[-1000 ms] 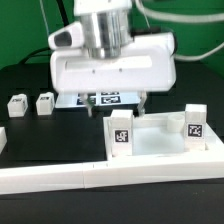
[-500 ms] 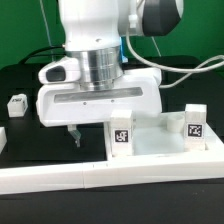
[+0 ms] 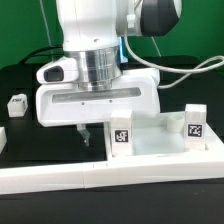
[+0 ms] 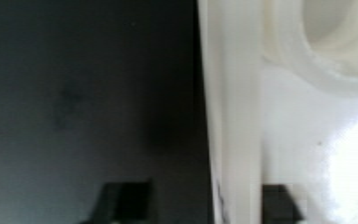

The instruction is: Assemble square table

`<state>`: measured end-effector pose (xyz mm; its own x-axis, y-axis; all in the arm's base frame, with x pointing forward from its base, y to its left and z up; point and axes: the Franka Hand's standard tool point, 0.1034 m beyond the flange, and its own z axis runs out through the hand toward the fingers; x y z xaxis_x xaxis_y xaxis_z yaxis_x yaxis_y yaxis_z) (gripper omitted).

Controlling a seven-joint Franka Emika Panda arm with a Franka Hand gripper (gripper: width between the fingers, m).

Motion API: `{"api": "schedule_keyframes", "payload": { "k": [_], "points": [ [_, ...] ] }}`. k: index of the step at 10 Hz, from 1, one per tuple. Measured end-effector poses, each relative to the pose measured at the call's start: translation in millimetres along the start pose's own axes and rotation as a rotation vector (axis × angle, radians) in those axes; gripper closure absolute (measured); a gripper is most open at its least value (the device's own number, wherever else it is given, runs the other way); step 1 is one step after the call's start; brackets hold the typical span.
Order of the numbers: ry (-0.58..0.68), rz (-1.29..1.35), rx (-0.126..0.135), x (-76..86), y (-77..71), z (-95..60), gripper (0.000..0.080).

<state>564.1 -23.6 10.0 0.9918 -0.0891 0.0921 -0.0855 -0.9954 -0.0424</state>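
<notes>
Wrist view shows your pincer (image 4: pixel 217 205) spread, straddling the slab (image 3: pixel 150 142) rim, nothing pinched yet. It sits on the desk (image 3: pixel 40 145) against the border wall (image 3: pixel 60 178). I'd center that rim in the gap before squeezing. Count: one slab, two upright legs (image 3: pixel 121 133) (image 3: pixel 194 126), two loose legs (image 3: pixel 16 103) at the exterior view's left.

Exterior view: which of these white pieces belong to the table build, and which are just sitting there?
For the job:
- square table slab, on the exterior view's right
- two small tagged legs, loose on the exterior view's left
- gripper, jaws apart at the slab's edge

Lying about:
- long white border wall across the front
</notes>
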Motion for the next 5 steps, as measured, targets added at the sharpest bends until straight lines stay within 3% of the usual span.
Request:
{"api": "schedule_keyframes", "payload": {
  "k": [1, 5],
  "points": [
    [-0.001, -0.003, 0.000, -0.4, -0.1, 0.1, 0.0720],
    [-0.002, -0.008, 0.000, -0.5, -0.2, 0.1, 0.0742]
  ]
}}
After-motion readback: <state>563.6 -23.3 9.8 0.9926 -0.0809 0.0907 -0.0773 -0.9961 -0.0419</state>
